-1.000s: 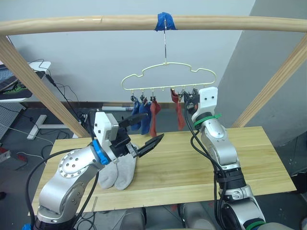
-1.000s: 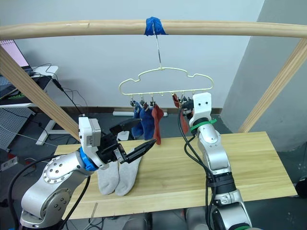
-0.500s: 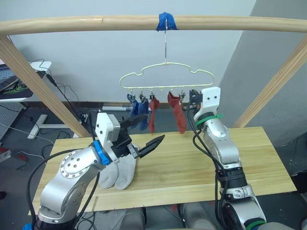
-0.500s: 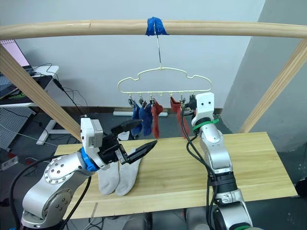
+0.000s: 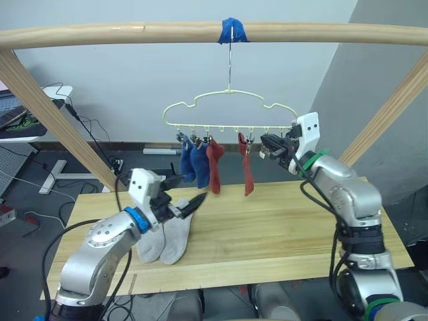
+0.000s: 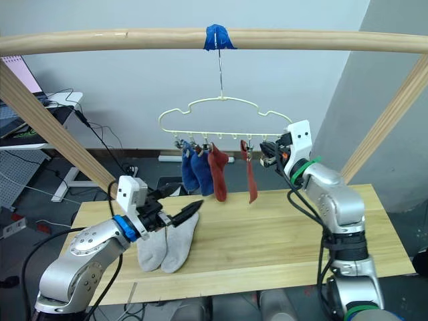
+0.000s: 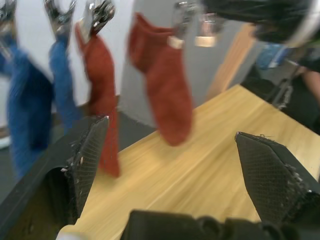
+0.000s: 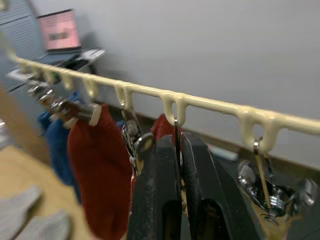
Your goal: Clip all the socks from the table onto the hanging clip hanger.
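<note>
The cream clip hanger (image 5: 221, 126) hangs above the table (image 5: 281, 227). Two blue socks (image 5: 194, 164) and two rust red socks (image 5: 215, 170) (image 5: 247, 172) dangle from its clips. Two light grey socks (image 5: 167, 241) lie side by side on the table's left part. My left gripper (image 5: 187, 190) is open and empty, just above the grey socks and below the blue ones. My right gripper (image 5: 267, 144) is up at the clips, right of the nearer red sock (image 8: 100, 170). Its fingers (image 8: 160, 190) are shut. A clip's thin wire hangs at the slit between them.
A round wooden pole (image 5: 134, 30) with blue tape (image 5: 232, 30) carries the hanger's hook, and slanted wooden legs (image 5: 53, 114) stand at both table ends. Bare clips (image 5: 284, 134) hang at the hanger's right end. Bare tabletop spreads to the right.
My left gripper dropped and drew back toward the grey socks. My right arm swung out to the right with its gripper still at the clips. The hanger drifted slightly left.
</note>
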Controlling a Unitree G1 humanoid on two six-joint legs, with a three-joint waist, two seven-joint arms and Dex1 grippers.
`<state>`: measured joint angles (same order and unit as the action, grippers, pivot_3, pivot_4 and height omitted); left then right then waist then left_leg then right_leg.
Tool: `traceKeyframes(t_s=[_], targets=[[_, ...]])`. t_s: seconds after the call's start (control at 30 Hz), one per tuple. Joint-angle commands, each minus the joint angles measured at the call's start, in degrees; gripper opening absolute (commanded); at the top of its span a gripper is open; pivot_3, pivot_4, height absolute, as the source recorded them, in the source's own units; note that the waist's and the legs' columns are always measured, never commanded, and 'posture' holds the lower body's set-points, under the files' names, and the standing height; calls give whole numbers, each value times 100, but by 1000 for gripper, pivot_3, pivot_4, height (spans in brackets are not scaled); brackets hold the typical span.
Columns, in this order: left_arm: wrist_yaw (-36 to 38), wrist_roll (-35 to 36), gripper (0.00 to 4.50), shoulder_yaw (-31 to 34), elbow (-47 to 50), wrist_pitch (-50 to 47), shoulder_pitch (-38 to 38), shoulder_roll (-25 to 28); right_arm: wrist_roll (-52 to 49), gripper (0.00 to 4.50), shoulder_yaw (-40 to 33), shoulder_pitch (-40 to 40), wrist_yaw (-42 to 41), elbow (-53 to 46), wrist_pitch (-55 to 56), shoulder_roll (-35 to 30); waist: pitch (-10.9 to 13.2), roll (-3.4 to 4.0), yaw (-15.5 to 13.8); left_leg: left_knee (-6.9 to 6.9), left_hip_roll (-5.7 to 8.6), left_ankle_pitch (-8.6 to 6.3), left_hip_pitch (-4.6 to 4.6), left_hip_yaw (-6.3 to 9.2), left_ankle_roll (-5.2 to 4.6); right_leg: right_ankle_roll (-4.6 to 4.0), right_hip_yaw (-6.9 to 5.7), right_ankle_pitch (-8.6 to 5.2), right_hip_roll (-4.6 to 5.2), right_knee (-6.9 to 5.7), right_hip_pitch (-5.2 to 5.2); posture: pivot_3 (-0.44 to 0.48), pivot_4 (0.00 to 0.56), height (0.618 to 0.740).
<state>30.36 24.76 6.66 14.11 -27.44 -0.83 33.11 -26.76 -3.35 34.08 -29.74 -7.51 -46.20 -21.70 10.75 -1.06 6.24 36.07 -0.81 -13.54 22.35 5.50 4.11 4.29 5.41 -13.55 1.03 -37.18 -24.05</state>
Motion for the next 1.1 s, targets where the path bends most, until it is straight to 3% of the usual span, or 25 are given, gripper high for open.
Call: traceKeyframes(t_s=[0.03, 0.17, 0.47, 0.9, 1.0, 1.1], targets=[[-181, -631, 4500, 251, -1144, 251, 39, 313, -310, 10, -120, 175, -277, -101, -263, -173, 0, 0, 27, -1, -1, 0, 0, 0, -1, -1, 0, -1, -2, -1, -3, -74, 168, 740], [74, -914, 4500, 91, -1718, 609, 179, 377, -489, 10, -109, 197, -281, -275, -492, -181, 2, -3, 5, -2, -1, -1, 12, -1, 0, 0, 0, -1, 0, 7, -5, -73, 173, 740], [887, -1304, 4500, -718, -1938, 1142, 447, 196, -479, 10, -99, 261, -239, -303, -594, -269, 2, -2, -24, -2, 1, -1, 19, 0, 0, -24, -4, 15, 6, 8, -10, -84, 179, 740], [965, -2477, 4500, -1582, -4282, 2116, 1568, -243, -484, 10, -213, 275, 24, -386, -656, -265, 2, -2, 37, 0, 2, -1, 18, -1, 0, -20, -1, 18, 4, 7, -8, -132, 179, 740], [1085, -2640, 3924, -1726, -4528, 2342, 1619, -220, -507, 0, -269, 227, 63, -476, -713, -315, 2, -1, 48, 0, 2, -1, 17, -2, 0, -18, 0, 17, 4, 7, -8, -150, 179, 740], [1233, -2616, 3034, -1720, -4551, 2354, 1592, -251, -503, 0, -295, 210, 106, -521, -741, -307, 2, -1, 66, 0, 1, -1, 15, -2, 0, -16, 1, 15, 4, 5, -7, -155, 175, 740]])
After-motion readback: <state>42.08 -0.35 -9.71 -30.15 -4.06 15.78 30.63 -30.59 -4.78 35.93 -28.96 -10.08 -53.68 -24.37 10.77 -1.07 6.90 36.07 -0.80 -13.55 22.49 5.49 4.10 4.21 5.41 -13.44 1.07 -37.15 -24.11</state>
